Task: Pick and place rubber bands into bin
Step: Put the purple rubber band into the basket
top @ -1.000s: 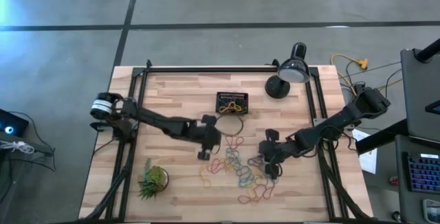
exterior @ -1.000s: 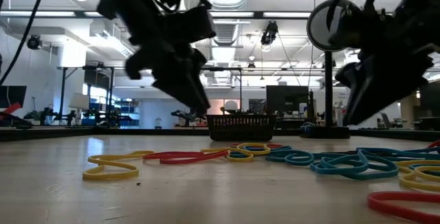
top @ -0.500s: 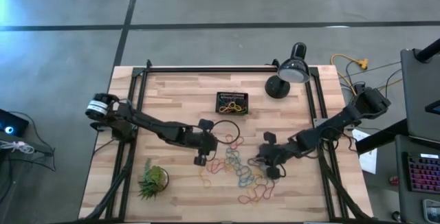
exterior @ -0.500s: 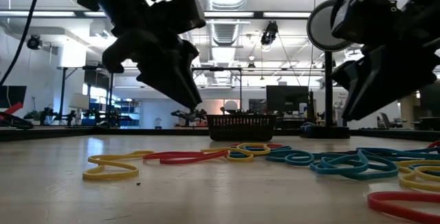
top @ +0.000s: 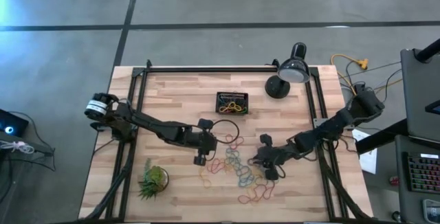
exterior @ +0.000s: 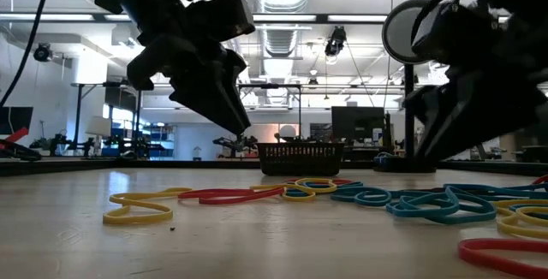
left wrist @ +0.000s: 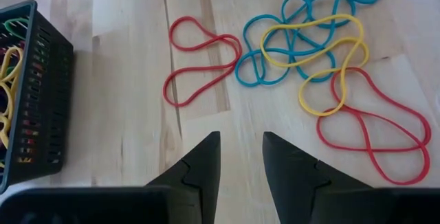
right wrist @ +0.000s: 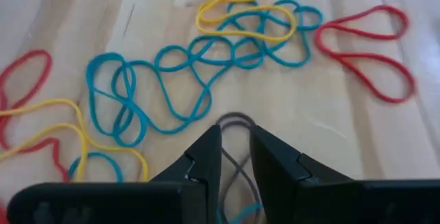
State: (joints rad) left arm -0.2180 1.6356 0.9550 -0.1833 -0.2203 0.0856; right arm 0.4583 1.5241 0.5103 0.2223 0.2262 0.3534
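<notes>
Many rubber bands (top: pixel 237 169), red, blue and yellow, lie loose on the wooden table right of centre. The bin (top: pixel 232 102), a small black slotted tray, stands at the far middle with several bands in it. My left gripper (left wrist: pixel 240 138) hangs open above bare wood between the bin (left wrist: pixel 27 93) and a red band (left wrist: pixel 199 59). My right gripper (right wrist: pixel 235 131) is open and low over the pile's right side. A thin grey band (right wrist: pixel 237 119) lies on the table and runs in between its fingers. I cannot tell whether they touch it.
A black desk lamp (top: pixel 289 73) stands at the far right of the table. A spiky green plant (top: pixel 152 179) sits at the near left. Black frame rails (top: pixel 130 135) run along the table's left and right sides.
My left gripper has gone a little toward the table's near edge, away from the bin, then stopped. My right gripper has tipped and sunk toward the bands. No band has moved.
</notes>
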